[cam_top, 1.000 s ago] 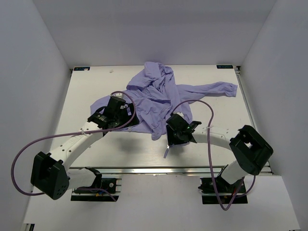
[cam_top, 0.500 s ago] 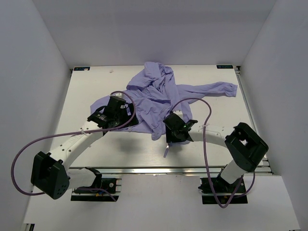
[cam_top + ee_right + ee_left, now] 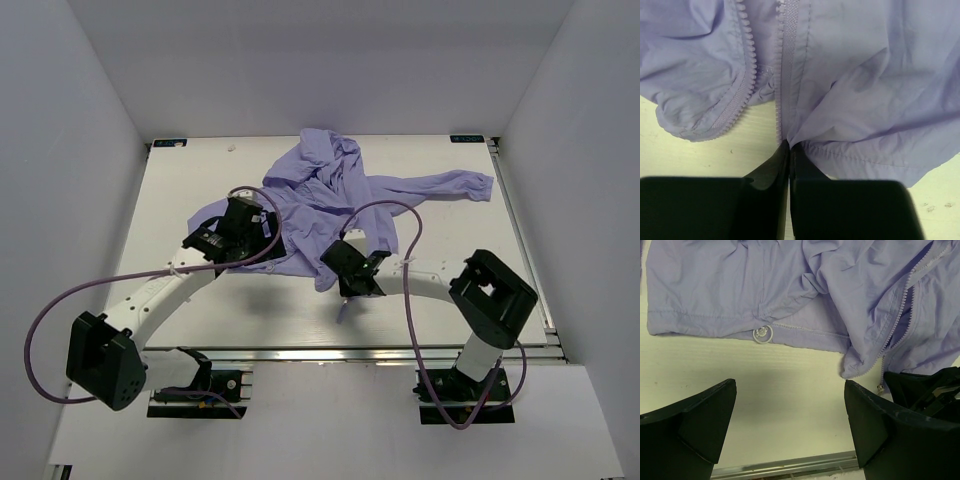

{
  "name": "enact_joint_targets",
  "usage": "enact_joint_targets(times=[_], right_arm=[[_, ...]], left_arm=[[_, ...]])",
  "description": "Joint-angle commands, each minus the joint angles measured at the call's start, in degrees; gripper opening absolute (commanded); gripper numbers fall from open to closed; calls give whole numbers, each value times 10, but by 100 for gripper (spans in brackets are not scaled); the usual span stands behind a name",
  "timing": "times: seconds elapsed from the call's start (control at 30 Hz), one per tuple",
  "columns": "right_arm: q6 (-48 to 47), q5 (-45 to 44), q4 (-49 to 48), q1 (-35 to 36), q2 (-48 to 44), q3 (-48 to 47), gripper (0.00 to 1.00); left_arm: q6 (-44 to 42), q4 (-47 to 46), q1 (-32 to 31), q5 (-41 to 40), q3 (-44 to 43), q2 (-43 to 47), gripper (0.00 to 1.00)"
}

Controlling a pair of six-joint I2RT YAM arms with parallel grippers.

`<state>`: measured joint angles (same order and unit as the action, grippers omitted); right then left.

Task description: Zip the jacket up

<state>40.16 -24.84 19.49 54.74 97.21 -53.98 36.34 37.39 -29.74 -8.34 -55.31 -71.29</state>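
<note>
The lavender jacket (image 3: 330, 200) lies crumpled and unzipped on the white table (image 3: 200, 180). My right gripper (image 3: 345, 268) sits at its near hem. In the right wrist view the jaws (image 3: 790, 145) are shut, and the hem corner beside the right zipper tape (image 3: 788, 55) runs into their tips. The other row of teeth (image 3: 746, 75) curves away to the left. My left gripper (image 3: 790, 410) hangs wide open over bare table just short of the jacket's hem (image 3: 740, 320), holding nothing. A small metal piece at the zipper's bottom end (image 3: 881, 387) shows next to the right gripper's black body (image 3: 935, 390).
A round eyelet (image 3: 762, 333) sits on the hem's edge. One sleeve (image 3: 450, 185) stretches toward the table's right side. The table's metal front rail (image 3: 790, 467) runs close below the left gripper. White walls enclose the table on three sides.
The right arm slid left along the jacket's near hem and its jaws closed on the hem corner. The left arm barely moved and stayed open.
</note>
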Motion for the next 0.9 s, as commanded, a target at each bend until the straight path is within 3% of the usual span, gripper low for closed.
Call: enact_joint_targets(times=[0.0, 0.2, 0.3, 0.5, 0.63, 0.87], right_arm=[[0, 10, 58, 0, 30, 48, 0], [-19, 69, -13, -17, -93, 92, 0], [-22, 79, -16, -31, -147, 106, 0], [-47, 141, -18, -94, -227, 140, 0], [-61, 142, -14, -125, -262, 158, 0], [-69, 149, -12, -142, -271, 165, 0]], left_arm=[[-13, 2, -1, 9, -28, -2, 98], [-56, -42, -18, 104, -2, -25, 98], [-92, -50, -76, 134, -4, -59, 98], [-140, -43, -164, 53, -57, -165, 98], [-169, -50, -164, 37, -86, -205, 97], [-211, -53, -173, 23, -90, -249, 83]])
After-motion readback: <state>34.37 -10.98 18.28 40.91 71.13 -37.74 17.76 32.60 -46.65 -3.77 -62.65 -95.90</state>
